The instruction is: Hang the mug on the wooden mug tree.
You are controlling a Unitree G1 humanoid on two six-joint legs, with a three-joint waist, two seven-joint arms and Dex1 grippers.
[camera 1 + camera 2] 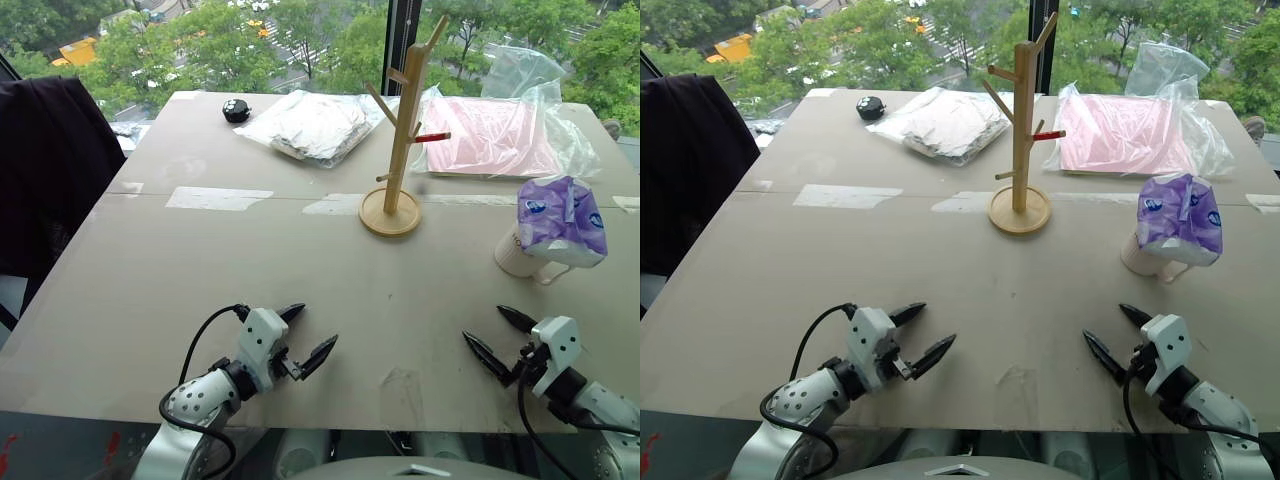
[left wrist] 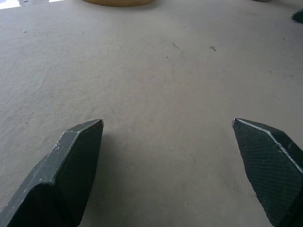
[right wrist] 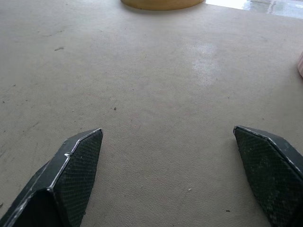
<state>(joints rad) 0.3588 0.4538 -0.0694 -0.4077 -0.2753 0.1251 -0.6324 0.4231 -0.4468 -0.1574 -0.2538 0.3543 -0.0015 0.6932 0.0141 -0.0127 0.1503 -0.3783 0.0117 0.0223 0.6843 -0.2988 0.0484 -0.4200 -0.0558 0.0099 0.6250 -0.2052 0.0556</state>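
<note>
Mug (image 1: 520, 258): white ceramic, standing on the right side of the table (image 1: 200, 280), its loop handle turned toward the near edge; most of its upper part is hidden by a purple-and-white patterned plastic packet (image 1: 561, 220) that sits on top of it, so its interior cannot be made out, though some dark lettering shows on its side. Wooden mug tree (image 1: 403, 135): light-wood pole upright on a round disc base, placed at mid-table, left of the mug and well apart from it; several angled pegs, all bare, one red-tipped peg pointing right. Left gripper (image 1: 305, 337): low over the near left part of the table, both black fingers spread wide, nothing between them; in the left wrist view the same gripper (image 2: 168, 125) frames bare tabletop, with the tree's base edge beyond. Right gripper (image 1: 495, 335): low over the near right part of the table, fingers likewise spread wide and empty, near the mug but apart from it; in the right wrist view this gripper (image 3: 168, 132) frames bare tabletop, again with the disc base beyond. Clear plastic bag of pale folded material (image 1: 312, 125): far side of the table, left of the tree. Clear plastic bag over a pink sheet (image 1: 490, 135): far right, behind the tree. Small black round object (image 1: 236, 110): far edge, left of the pale bag. Dark garment (image 1: 45, 170): draped at the left edge of the scene. Pale tape patches (image 1: 218, 198): along the seam across the tabletop.
</note>
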